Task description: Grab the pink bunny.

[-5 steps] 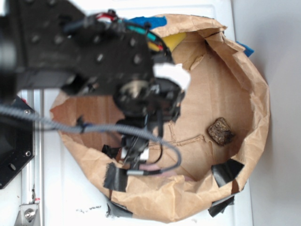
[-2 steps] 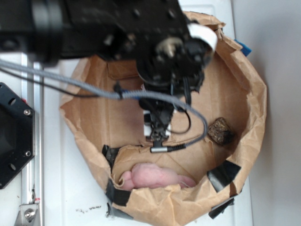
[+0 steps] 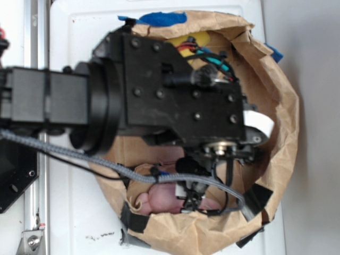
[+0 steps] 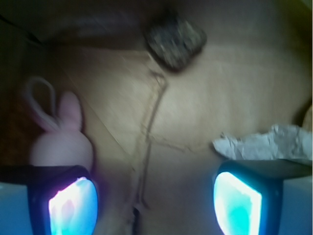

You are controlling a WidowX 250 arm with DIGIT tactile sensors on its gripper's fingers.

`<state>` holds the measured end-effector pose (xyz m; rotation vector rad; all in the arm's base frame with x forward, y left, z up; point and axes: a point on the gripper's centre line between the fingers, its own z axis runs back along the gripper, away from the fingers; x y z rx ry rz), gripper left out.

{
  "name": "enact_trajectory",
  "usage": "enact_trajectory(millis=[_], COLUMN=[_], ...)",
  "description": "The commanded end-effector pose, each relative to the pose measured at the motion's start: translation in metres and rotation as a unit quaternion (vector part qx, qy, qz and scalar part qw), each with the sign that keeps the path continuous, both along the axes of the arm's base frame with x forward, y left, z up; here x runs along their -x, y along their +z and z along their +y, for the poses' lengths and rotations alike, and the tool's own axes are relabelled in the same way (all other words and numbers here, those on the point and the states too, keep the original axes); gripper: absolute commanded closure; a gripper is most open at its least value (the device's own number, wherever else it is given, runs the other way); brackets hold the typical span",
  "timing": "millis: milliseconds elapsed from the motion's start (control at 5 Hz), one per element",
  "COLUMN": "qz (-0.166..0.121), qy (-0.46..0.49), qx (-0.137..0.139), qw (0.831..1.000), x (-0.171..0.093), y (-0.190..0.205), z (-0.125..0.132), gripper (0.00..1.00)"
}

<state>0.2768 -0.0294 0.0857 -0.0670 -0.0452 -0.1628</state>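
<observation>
The pink bunny [image 3: 162,197] lies on the floor of the brown paper bag [image 3: 276,106], near its front wall. In the wrist view the pink bunny [image 4: 61,139] shows its ears and a white loop, just beyond my left fingertip. My gripper [image 3: 192,199] hangs over the bunny's right end in the exterior view. In the wrist view the gripper [image 4: 155,203] is open, its two glowing pads wide apart with only bare bag floor between them. The arm hides much of the bag's inside.
A dark brown lumpy object [image 4: 175,35] lies farther ahead on the bag floor. Crumpled white paper [image 4: 266,144] sits just beyond my right fingertip. A yellow sponge [image 3: 191,38] and blue tape [image 3: 159,19] show at the bag's far rim. Black tape [image 3: 258,196] patches the bag wall.
The arm has swung toward the bag's front right. My gripper now hangs over the pink bunny instead of mid-bag. The brown object is now hidden by the arm.
</observation>
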Motion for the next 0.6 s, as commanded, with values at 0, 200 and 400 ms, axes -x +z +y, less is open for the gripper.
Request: enact_trajectory(millis=[0, 200, 400], qz=[-0.035, -0.036, -0.032], qy=[-0.028, -0.047, -0.052], qx=[0.053, 0.059, 0.059], qw=[0.998, 0.997, 0.996], x=[-0.009, -0.003, 0.004], y=[0.017, 0.009, 0.004], z=[-0.027, -0.047, -0.056], gripper=[0.00, 0.00, 0.00])
